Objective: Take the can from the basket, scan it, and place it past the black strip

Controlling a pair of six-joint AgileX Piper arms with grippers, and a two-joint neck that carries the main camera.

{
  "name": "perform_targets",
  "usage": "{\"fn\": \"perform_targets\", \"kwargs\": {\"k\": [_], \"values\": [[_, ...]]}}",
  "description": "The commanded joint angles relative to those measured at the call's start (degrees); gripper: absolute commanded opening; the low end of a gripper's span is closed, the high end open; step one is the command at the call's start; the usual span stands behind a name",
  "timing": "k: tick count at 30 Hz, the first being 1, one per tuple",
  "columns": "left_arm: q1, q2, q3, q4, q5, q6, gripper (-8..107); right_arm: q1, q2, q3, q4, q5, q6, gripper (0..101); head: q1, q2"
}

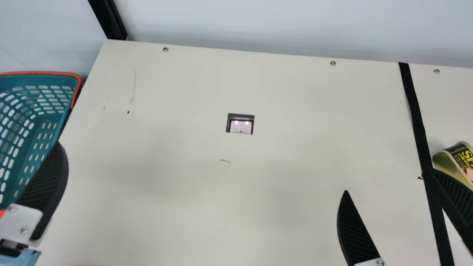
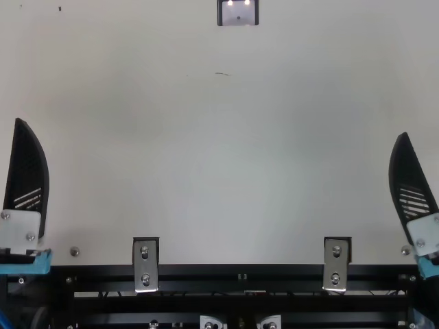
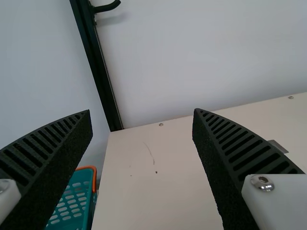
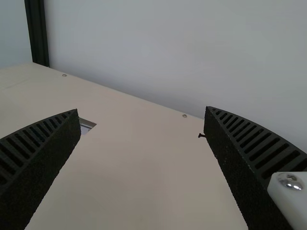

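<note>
The gold can (image 1: 452, 168) with a dark label lies on its side to the right of the black strip (image 1: 417, 125), at the main view's right edge. My right gripper (image 1: 386, 181) is open before it, one finger reaching over the strip near the can; in the right wrist view the gripper (image 4: 144, 112) has nothing between its fingers. My left gripper (image 1: 57, 144) is beside the basket (image 1: 55, 122), and in the left wrist view the gripper (image 3: 141, 112) stands wide apart and holds nothing. The scanner window (image 1: 241, 125) is lit in the table.
The teal basket with its orange rim stands off the table's left edge, and the part of its inside that shows holds nothing. A pale wall and a black post (image 1: 109, 18) rise behind the cream table (image 1: 221, 203). Metal brackets (image 2: 145, 264) line the front edge.
</note>
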Motion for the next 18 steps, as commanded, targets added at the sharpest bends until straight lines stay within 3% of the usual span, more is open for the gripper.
{"fn": "perform_targets", "kwargs": {"k": [1, 6, 13, 18], "values": [[0.01, -0.94, 2.10, 0.29, -0.95, -1.24, 90, 0.00, 0.00, 0.00, 0.00, 0.00, 0.00, 101, -0.49, 0.56], [0.57, -3.72, 4.86, 1.02, 0.57, -4.00, 90, 0.00, 0.00, 0.00, 0.00, 0.00, 0.00, 101, -0.49, 0.56], [0.40, -3.69, 4.82, 1.05, 0.73, -4.01, 90, 0.09, -0.26, -0.06, -3.66, 0.29, 3.98, 101, -0.49, 0.56], [0.40, -3.69, 4.82, 1.05, 0.73, -4.01, 90, -0.87, -2.29, 0.07, -5.43, 2.39, 7.63, 101, -0.49, 0.56]]}}
